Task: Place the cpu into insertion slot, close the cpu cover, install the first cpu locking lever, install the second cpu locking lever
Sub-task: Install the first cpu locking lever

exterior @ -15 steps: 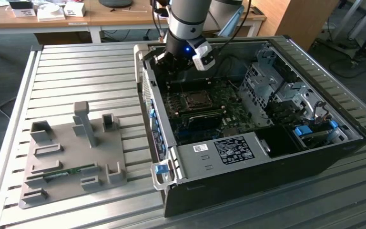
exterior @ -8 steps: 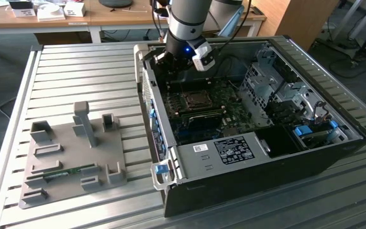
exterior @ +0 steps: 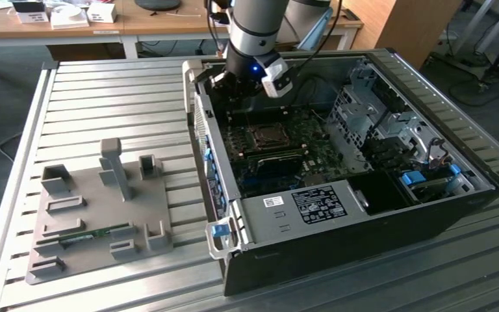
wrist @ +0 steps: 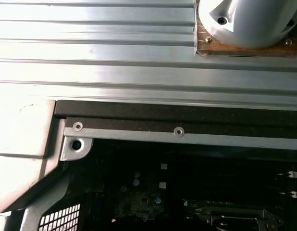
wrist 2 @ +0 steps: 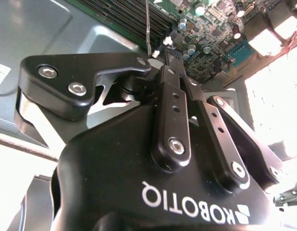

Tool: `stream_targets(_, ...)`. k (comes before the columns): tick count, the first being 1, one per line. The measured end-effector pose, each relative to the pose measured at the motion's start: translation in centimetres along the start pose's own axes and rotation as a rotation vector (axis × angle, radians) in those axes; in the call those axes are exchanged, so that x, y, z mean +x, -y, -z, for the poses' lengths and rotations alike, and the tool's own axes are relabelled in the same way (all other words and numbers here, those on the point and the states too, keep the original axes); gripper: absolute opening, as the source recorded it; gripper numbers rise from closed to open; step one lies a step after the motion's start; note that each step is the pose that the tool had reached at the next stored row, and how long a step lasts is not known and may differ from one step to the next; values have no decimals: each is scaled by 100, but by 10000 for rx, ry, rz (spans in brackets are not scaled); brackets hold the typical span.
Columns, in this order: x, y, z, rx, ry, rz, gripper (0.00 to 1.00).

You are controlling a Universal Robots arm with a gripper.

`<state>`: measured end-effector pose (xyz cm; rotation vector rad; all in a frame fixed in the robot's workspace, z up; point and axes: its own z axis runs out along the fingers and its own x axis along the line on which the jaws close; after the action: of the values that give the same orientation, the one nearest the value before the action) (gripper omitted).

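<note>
Exterior view, from its left: ribbed metal table (exterior: pixel 102 84). On it a grey fixture tray (exterior: pixel 150 195) with upright posts and slots, and 1 green memory stick (exterior: pixel 85 235) lying flat in a slot near the tray's front edge. Just right of the tray is the open black computer case (exterior: pixel 336 221), lying on its side with the motherboard exposed.

The arm comes down from the top into the case's far-left corner. The gripper (exterior: pixel 229 90) hangs inside the case, above the board. Claw state: shut, holding nothing.

The insertion slot (exterior: pixel 265 136) sits on the board, near the gripper and toward the camera from it, apart from it, not touched. It has a silvery rim and a dark middle; finer detail is too small to tell.

Further right are the grey drive cage (exterior: pixel 362 107) and blue clips (exterior: pixel 414 178) in the case's right corner.

The first wrist view shows the table ribs (wrist: pixel 91 53), the case's black edge (wrist: pixel 187 113) and the dark board below it.
</note>
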<state>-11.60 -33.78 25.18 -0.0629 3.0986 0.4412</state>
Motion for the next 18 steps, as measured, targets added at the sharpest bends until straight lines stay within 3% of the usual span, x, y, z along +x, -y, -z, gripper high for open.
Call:
stream_targets(9,-30,-8,-15,-71,4,0,11)
stream_targets(18,-200,0,-19,-79,5,1,11)
